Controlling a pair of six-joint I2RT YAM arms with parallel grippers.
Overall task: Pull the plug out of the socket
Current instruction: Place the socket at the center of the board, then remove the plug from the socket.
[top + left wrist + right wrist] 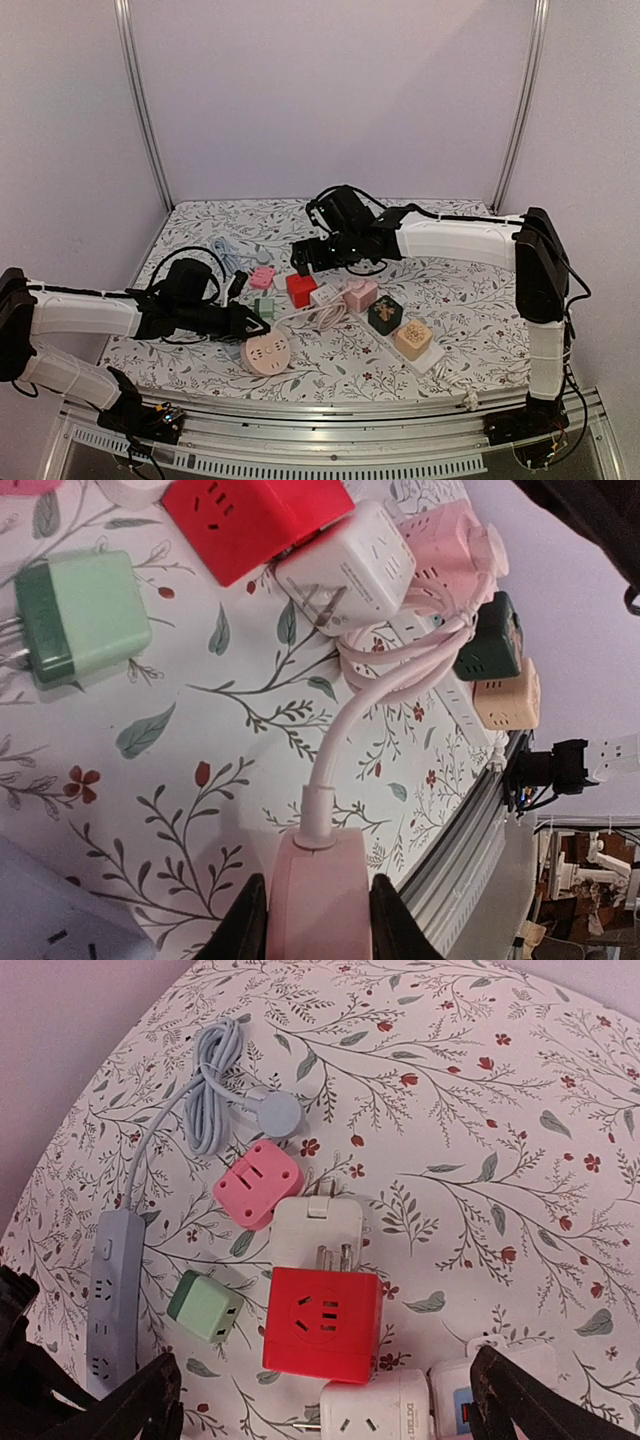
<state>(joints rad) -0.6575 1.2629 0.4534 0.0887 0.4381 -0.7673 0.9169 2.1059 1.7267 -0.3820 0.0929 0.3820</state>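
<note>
Ideally, with the left claw (318,912) clamped on the round pink socket at its cable end, and the right claw (330,1400) spread wide and empty above the red cube (322,1320), pull straight along the pins, bracing the socket, never yanking the cord (332,735).

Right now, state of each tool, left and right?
Left tool: closed on the pink corded socket, at its cable end.
Right tool: open, empty, above the red cube socket.
</note>
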